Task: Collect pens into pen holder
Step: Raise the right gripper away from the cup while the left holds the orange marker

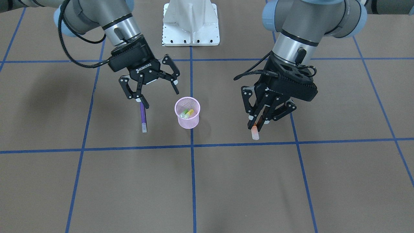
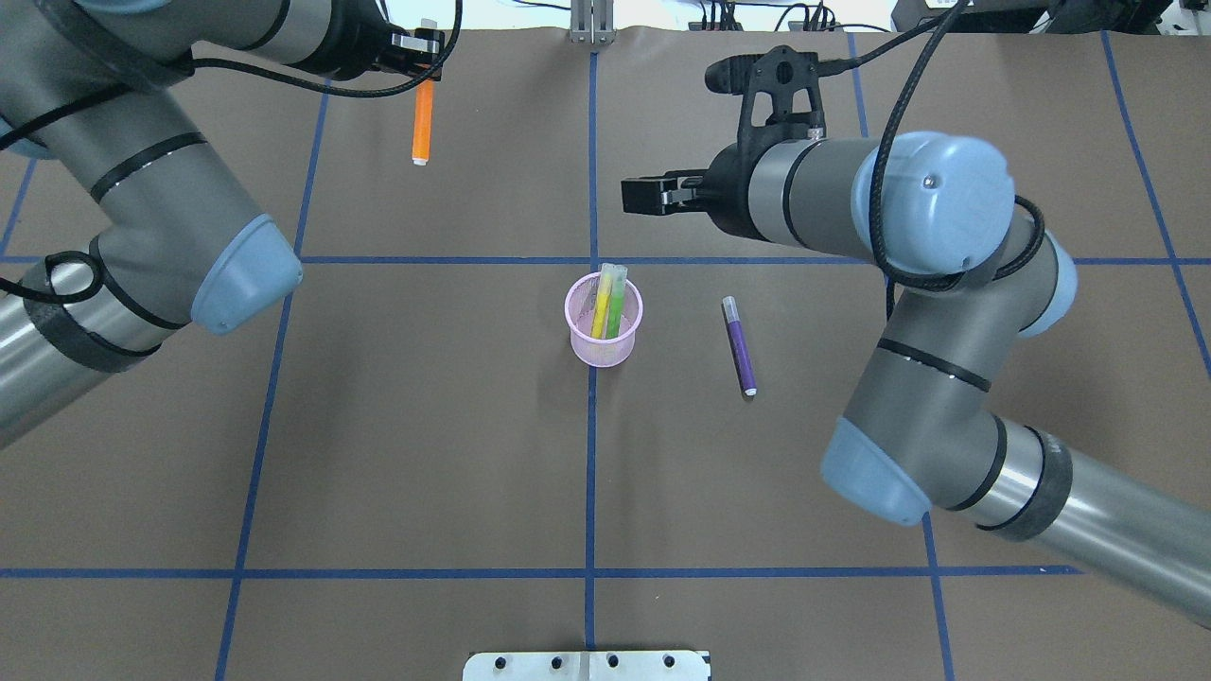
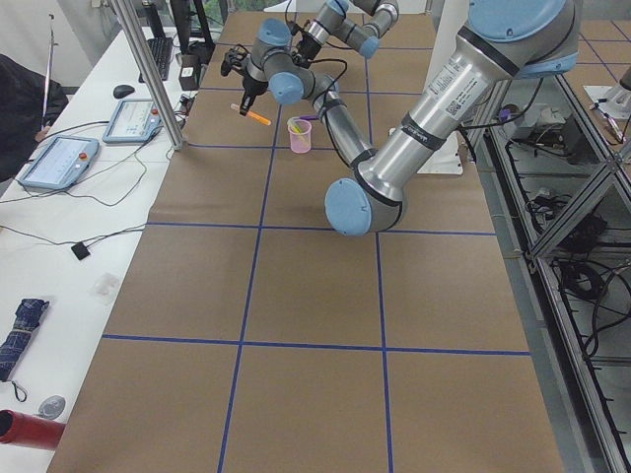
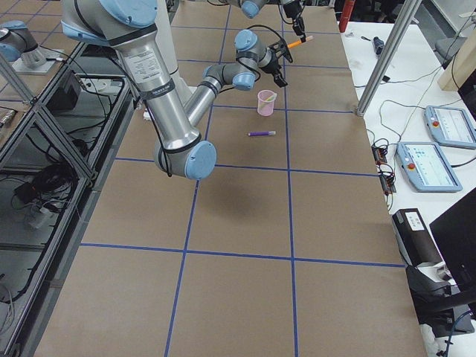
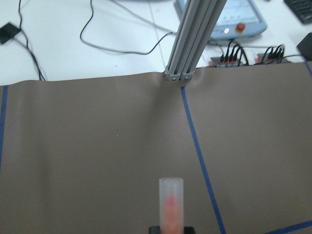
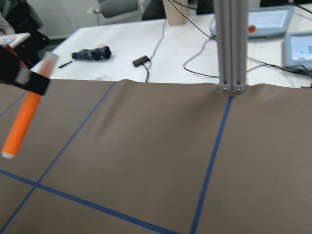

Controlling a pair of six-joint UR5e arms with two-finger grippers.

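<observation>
In the front-facing view the pink mesh pen holder (image 1: 187,123) stands upright at the centre of the table (image 1: 226,181), on a blue tape line. The yellow pen (image 1: 190,112) and green pen (image 1: 184,113) lean inside it. The purple pen (image 1: 142,118) lies flat on the table left of the holder, apart from it. The right gripper (image 1: 161,98) hangs over its upper end, jaws spread wide with nothing between them. At centre right the left gripper (image 1: 258,124) is clear of the table, jaws pinching the orange pen (image 2: 422,121) near its pale cap. In the overhead view that pen sits upper left, well apart from the holder.
</observation>
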